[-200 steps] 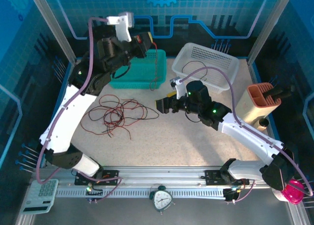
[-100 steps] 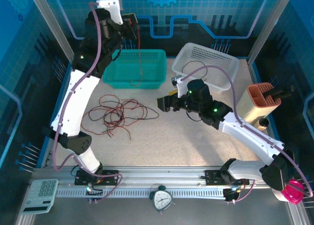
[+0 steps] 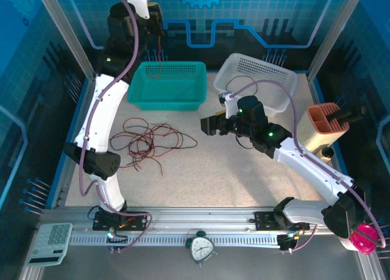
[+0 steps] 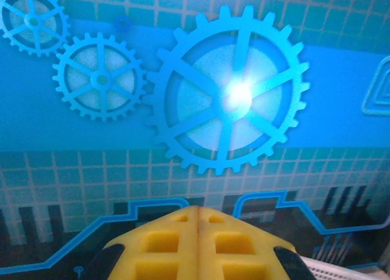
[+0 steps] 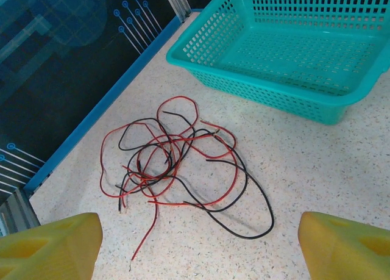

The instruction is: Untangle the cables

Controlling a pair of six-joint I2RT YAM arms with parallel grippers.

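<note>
A loose tangle of dark red and black cables [image 3: 148, 140] lies on the speckled table left of centre, and in the right wrist view the tangle [image 5: 173, 161] spreads just ahead of the fingers. My left gripper [image 3: 156, 22] is raised high against the back wall, above the teal basket [image 3: 183, 100]. Its yellow pads [image 4: 198, 210] are pressed together. A single red cable [image 3: 159, 55] hangs from it, with the lower end curling inside the basket. My right gripper [image 3: 209, 126] hovers to the right of the tangle, fingers wide apart [image 5: 198, 249], nothing between them.
A white mesh basket [image 3: 277, 78] stands at the back right, and an orange holder [image 3: 325, 120] with a dark tool at the right edge. A calculator [image 3: 53, 240] and a small clock [image 3: 200, 247] sit by the front rail. Blue walls close in the table.
The left arm has swung back toward the wall, drawing the hanging red cable along, its end still dangling into the teal basket. The right gripper has shifted slightly to the right.
</note>
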